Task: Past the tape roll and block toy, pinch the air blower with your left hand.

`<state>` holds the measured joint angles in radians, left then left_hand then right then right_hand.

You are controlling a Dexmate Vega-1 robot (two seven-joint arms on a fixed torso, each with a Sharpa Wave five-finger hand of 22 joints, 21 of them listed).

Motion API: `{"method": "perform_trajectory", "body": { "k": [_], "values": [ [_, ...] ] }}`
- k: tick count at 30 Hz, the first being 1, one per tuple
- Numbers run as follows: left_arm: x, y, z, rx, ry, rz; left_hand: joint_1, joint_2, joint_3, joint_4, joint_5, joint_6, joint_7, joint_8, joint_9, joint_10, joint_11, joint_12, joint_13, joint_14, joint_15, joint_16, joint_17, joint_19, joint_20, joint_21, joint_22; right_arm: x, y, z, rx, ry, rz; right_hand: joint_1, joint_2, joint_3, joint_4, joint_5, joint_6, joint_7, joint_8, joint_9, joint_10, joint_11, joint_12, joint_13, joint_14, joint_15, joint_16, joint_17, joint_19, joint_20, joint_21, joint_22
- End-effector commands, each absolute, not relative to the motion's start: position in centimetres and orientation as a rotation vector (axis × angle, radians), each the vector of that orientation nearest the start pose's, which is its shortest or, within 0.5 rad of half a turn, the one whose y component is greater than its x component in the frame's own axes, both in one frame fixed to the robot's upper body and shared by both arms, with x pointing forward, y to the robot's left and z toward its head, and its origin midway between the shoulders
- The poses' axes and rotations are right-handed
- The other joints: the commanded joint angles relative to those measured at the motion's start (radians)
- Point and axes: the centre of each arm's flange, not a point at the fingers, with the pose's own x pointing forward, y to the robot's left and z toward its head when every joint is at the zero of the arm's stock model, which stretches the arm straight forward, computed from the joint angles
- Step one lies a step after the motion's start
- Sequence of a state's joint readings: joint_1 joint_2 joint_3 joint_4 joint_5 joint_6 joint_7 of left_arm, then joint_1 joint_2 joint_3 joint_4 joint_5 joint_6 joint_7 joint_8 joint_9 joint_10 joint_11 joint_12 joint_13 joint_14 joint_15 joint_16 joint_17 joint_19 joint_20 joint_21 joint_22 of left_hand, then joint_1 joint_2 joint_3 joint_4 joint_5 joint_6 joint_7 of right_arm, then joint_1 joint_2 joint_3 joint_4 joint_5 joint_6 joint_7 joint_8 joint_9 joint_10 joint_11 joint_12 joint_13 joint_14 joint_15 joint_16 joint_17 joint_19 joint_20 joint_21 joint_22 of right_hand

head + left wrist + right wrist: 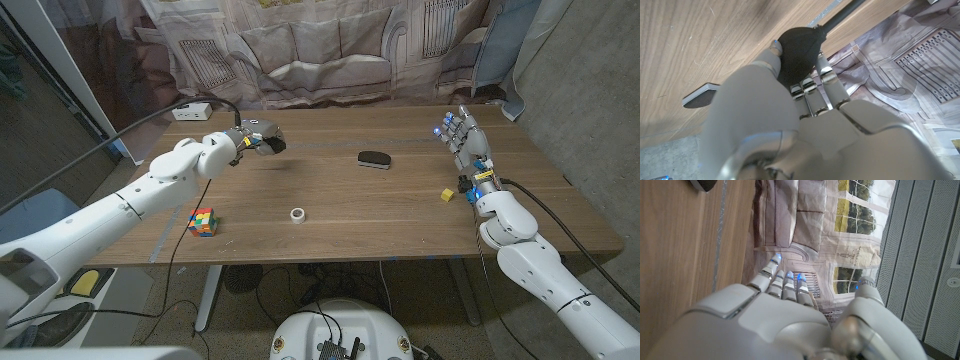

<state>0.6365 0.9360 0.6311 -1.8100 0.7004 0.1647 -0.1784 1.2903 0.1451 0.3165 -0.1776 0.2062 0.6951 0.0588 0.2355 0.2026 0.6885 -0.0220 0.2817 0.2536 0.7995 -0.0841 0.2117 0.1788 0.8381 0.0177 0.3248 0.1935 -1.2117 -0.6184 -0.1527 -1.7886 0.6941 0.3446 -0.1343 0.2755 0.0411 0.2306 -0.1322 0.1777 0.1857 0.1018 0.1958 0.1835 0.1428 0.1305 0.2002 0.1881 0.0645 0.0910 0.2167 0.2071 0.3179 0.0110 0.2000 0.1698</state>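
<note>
Left hand [805,125] gripping black air blower [797,52] between thumb and fingers. Above wooden table [700,45]. Dark flat object [700,95] nearby.

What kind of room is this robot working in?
Probably a lab or test room, not a home: the sofa and windows are printed on a backdrop curtain, cables trail beneath the wooden table, beside a bare grey wall.

A staged test room — likely a lab. A wooden counter [330,190] stands on a bare floor with loose cables [300,290] beneath, a printed backdrop [300,50] of a sofa hangs behind, a grey perforated wall panel [925,255] stands beside it — and a power strip [192,112] sits at the far edge.
</note>
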Motion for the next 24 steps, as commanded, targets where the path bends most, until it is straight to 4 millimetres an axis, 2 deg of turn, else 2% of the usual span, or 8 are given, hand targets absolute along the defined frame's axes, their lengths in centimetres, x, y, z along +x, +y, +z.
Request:
{"method": "perform_trajectory", "body": {
  "k": [1,8,13,15,18,23,24],
  "values": [
    [59.21,24.51,7.75,1.741,-0.592,0.037,0.041,0.009,0.029,-0.004,0.009,0.034,0.002,0.011,0.004,0.033,0.007,0.011,0.008,0.033,-0.013,0.008,0.006,0.025,-0.007,0.017,0.005,53.64,-31.65,-2.11,0.151,-0.765,0.135,0.003,0.007,-0.001,-0.003,0.002,0.009,0.003,-0.001,0.004,0.008,0.002,-0.002,0.003,0.002,0.002,-0.006,0.002,0.007,0.002,-0.003,0.003],
    [59.39,24.27,7.41,1.715,-0.587,0.015,0.096,0.017,0.075,-0.005,0.015,0.070,0.004,0.015,0.006,0.071,0.007,0.020,0.016,0.083,-0.022,0.015,0.009,0.078,-0.017,0.051,0.008,53.72,-31.63,-2.28,0.149,-0.760,0.136,0.003,0.008,-0.001,-0.003,0.001,0.009,0.003,-0.001,0.004,0.008,0.001,-0.002,0.003,0.002,0.001,-0.006,0.002,0.007,0.001,-0.004,0.003],
    [59.43,23.83,7.15,1.753,-0.583,0.024,0.127,0.022,0.119,0.003,0.018,0.181,0.003,0.044,0.007,0.133,0.006,0.036,0.026,0.132,-0.025,0.019,0.012,0.125,-0.026,0.085,0.007,53.78,-31.60,-2.36,0.147,-0.760,0.138,0.003,0.008,-0.002,-0.003,0.001,0.009,0.003,-0.001,0.004,0.008,0.000,-0.002,0.003,0.001,0.000,-0.007,0.002,0.006,0.000,-0.004,0.003],
    [59.48,23.78,7.06,1.751,-0.577,0.016,0.128,0.018,0.127,0.004,0.017,0.219,0.001,0.053,0.006,0.137,0.006,0.035,0.028,0.137,-0.028,0.016,0.011,0.134,-0.028,0.093,0.005,53.80,-31.59,-2.38,0.149,-0.758,0.137,0.003,0.008,-0.002,-0.003,0.001,0.009,0.003,-0.001,0.004,0.008,0.001,-0.002,0.003,0.001,0.000,-0.007,0.002,0.006,0.000,-0.004,0.003],
    [59.55,23.80,6.95,1.746,-0.568,0.016,0.134,0.010,0.140,0.001,0.018,0.256,0.015,0.058,0.003,0.152,0.007,0.035,0.027,0.150,-0.035,0.015,0.010,0.152,-0.035,0.105,0.002,53.83,-31.59,-2.42,0.149,-0.758,0.137,0.003,0.008,-0.002,-0.003,0.001,0.009,0.003,-0.001,0.004,0.008,0.001,-0.002,0.003,0.001,0.001,-0.007,0.002,0.006,0.000,-0.004,0.003],
    [59.64,23.85,6.87,1.737,-0.557,0.010,0.138,0.003,0.147,-0.001,0.020,0.267,0.019,0.055,0.001,0.162,0.006,0.035,0.026,0.165,-0.037,0.016,0.009,0.169,-0.040,0.114,0.000,53.84,-31.60,-2.48,0.144,-0.757,0.137,0.003,0.009,-0.002,-0.003,0.001,0.009,0.003,-0.001,0.004,0.008,-0.001,-0.002,0.003,0.001,0.001,-0.007,0.002,0.007,0.000,-0.004,0.003],
    [59.64,23.85,6.86,1.737,-0.559,0.012,0.138,0.003,0.150,-0.001,0.020,0.271,0.024,0.054,0.000,0.164,0.009,0.035,0.026,0.171,-0.029,0.017,0.010,0.170,-0.040,0.115,0.000,53.85,-31.60,-2.50,0.153,-0.754,0.134,0.004,0.009,-0.002,-0.003,0.001,0.009,0.003,-0.001,0.004,0.008,-0.001,-0.002,0.003,0.001,0.000,-0.007,0.002,0.006,0.000,-0.004,0.003]
  ]
}}
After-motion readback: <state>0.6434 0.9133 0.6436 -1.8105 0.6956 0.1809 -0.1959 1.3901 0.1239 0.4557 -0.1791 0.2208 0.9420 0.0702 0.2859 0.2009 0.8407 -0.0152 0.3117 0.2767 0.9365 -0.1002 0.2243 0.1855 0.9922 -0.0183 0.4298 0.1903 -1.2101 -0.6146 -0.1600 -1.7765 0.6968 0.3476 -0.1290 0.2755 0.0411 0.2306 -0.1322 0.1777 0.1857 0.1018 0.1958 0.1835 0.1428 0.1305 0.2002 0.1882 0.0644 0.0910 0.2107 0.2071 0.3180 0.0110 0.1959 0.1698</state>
